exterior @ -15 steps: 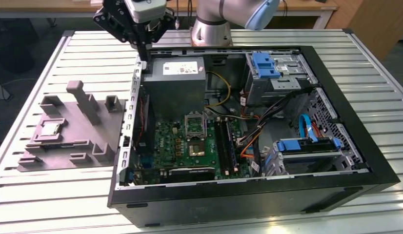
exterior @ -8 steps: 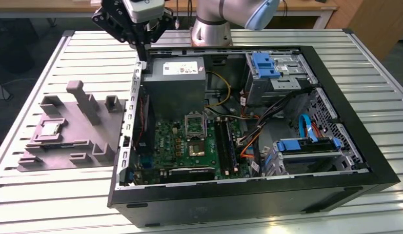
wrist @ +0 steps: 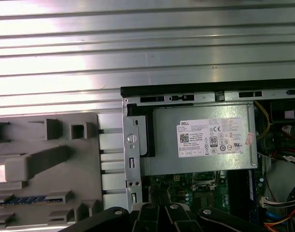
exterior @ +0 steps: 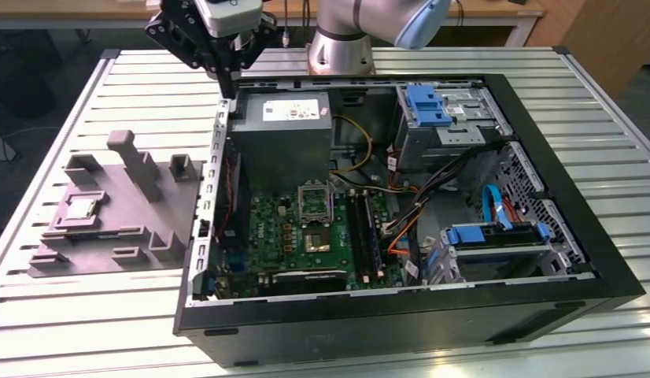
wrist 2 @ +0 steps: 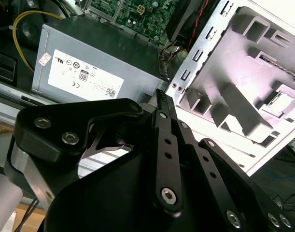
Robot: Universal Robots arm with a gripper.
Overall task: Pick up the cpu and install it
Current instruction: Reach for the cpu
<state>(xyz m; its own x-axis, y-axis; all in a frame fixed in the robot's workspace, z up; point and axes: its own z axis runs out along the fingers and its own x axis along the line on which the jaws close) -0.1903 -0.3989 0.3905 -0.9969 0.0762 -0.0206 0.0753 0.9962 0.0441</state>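
A slatted metal table [exterior: 83, 102] carries an open computer case [exterior: 409, 319] lying on its side, with a grey fixture [exterior: 136, 236] of upright blocks just beside it on the exterior view's left. The cpu [exterior: 82, 209], a small square chip with a dull silver top, sits flat in a recess of that fixture, untouched and well apart from the gripper [exterior: 231, 88]. The gripper hangs from the arm [exterior: 356, 31] above the far corner of the case, over the edge where the case wall meets the boxy grey power supply [exterior: 283, 134]. Its jaws are drawn together to a narrow point and hold nothing; in the second wrist view the black fingers [wrist 2: 167, 140] run side by side to meet at the tip of the gripper [wrist 2: 161, 96], with the labelled power supply [wrist 2: 89, 72] beneath and the fixture [wrist 2: 234, 63] beyond the perforated case wall. Inside the case, the green motherboard [exterior: 272, 228] lies below the power supply, its silver-framed socket [exterior: 315, 203] near the middle of the board. In the exterior view the chip lies down and to the left of the jaws, across the case wall from them, and the socket lies on the other side of the power supply.
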